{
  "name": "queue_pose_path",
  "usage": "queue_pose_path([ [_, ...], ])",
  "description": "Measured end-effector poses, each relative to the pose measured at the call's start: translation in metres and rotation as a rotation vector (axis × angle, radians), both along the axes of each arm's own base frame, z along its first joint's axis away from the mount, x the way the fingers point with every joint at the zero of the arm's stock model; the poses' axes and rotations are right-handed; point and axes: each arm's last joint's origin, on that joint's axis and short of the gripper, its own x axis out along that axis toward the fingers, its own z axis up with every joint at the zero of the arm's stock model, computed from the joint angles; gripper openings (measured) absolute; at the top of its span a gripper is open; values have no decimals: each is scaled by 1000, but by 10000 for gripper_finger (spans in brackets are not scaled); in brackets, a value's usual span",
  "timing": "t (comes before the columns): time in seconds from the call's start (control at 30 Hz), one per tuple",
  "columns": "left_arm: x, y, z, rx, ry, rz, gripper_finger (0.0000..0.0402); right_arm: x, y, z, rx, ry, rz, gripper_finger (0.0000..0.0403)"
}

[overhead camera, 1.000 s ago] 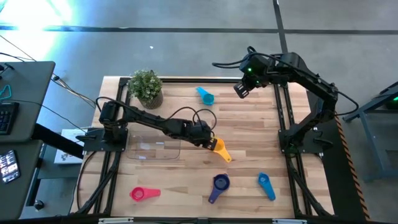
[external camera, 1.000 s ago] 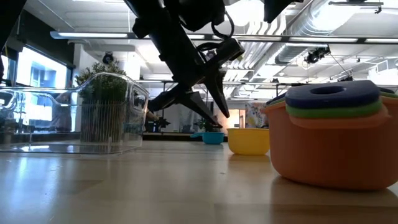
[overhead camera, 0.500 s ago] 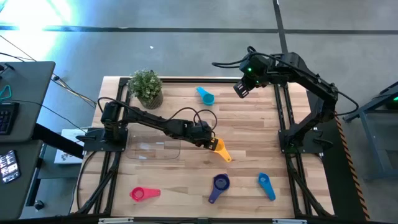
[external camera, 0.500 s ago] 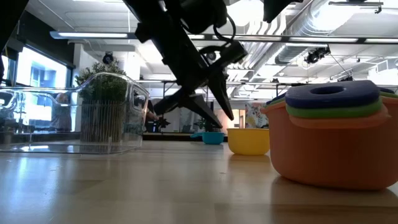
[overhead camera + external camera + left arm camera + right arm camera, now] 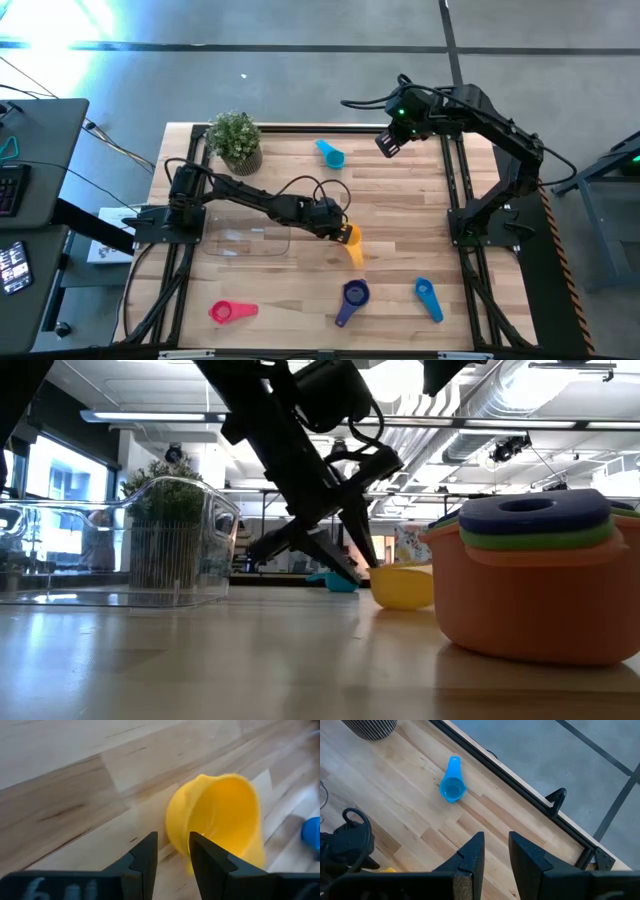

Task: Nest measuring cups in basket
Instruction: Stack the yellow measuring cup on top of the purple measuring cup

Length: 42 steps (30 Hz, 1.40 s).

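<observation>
A yellow measuring cup (image 5: 350,240) stands tipped near the middle of the table, also seen in the low view (image 5: 403,588) and the left wrist view (image 5: 220,820). My left gripper (image 5: 338,230) (image 5: 173,837) is down at the cup's left side, open by a narrow gap. The clear basket (image 5: 288,240) rests on its flat bottom to the left of it. High over the far right corner, my right gripper (image 5: 385,145) (image 5: 496,837) waits open by a narrow gap, holding nothing. A light blue cup (image 5: 331,154) lies on the table at the far side. My left gripper slants down from the table's left onto the yellow cup's wall (image 5: 175,825), on the side facing the basket. One fingertip (image 5: 200,845) stands at the rim's inner edge and the other outside the wall. Whether they pinch it I cannot tell. The cup sits tilted on the table.
A potted plant (image 5: 235,140) stands at the far left. Near the front edge lie a red-pink cup (image 5: 232,311), a purple-handled cup (image 5: 352,297) and a blue cup (image 5: 428,298). The low view shows a stack close by, orange under green and purple (image 5: 530,590).
My left gripper has sunk toward the yellow cup and met it. The cup has tipped out of level, and its handle has swung from pointing near-right to pointing toward the near edge.
</observation>
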Motion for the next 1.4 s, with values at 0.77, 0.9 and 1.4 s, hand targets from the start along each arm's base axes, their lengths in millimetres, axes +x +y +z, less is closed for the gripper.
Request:
queue_pose_path([
  [0.77, 0, 10, 0, 49, 8, -49, 47, 0, 0, 0, -1, 1, 2, 78],
  [0.9, 0, 10, 0, 68, 9, -71, 25, 0, 0, 0, -1, 1, 2, 78],
  [1.4, 0, 10, 5, 139, -4, -191, 4, 0, 0, 0, 3, -4, -6, 78],
])
